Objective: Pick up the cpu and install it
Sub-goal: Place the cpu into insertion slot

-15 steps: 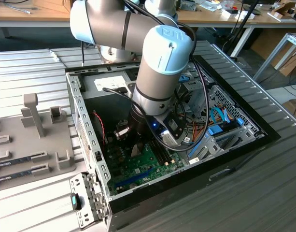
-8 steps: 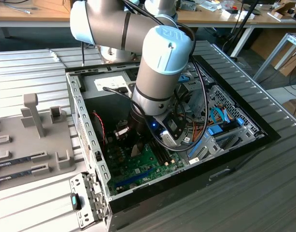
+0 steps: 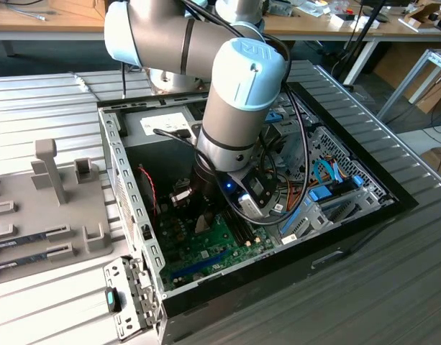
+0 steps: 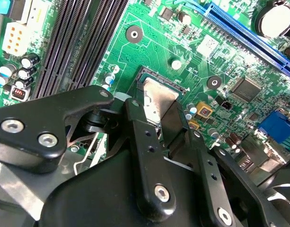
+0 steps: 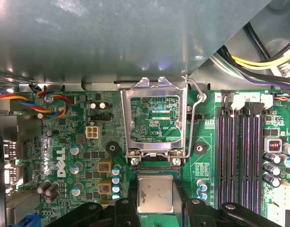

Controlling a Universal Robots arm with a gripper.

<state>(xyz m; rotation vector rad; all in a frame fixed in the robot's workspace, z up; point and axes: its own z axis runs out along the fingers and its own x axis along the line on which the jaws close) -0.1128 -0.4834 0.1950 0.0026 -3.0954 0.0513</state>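
The cpu point(image 5: 155, 193), a flat silvery-grey square, lies low over the black socket point(image 4: 145, 72) on the green motherboard point(image 5: 64, 142). In the second wrist view the cpu point(image 4: 158, 96) sits level with the socket's frame. My gripper point(image 5: 155, 201) straddles it, one black finger point(image 5: 131, 198) against each of two opposite sides, so it stands shut on the chip. In the second wrist view the gripper point(image 4: 156, 120) covers part of the cpu. The exterior view has my arm point(image 3: 238, 108) reaching down into the open computer case point(image 3: 126, 187).
The socket's metal retention lid point(image 5: 154, 118) is flipped up, with its wire lever point(image 5: 197, 101) beside it. Black memory slots point(image 5: 239, 151) and capacitors point(image 5: 116, 177) flank the socket. Cables point(image 5: 258, 61) hang close by. A grey fixture tray point(image 3: 47, 208) lies at the exterior view's left.
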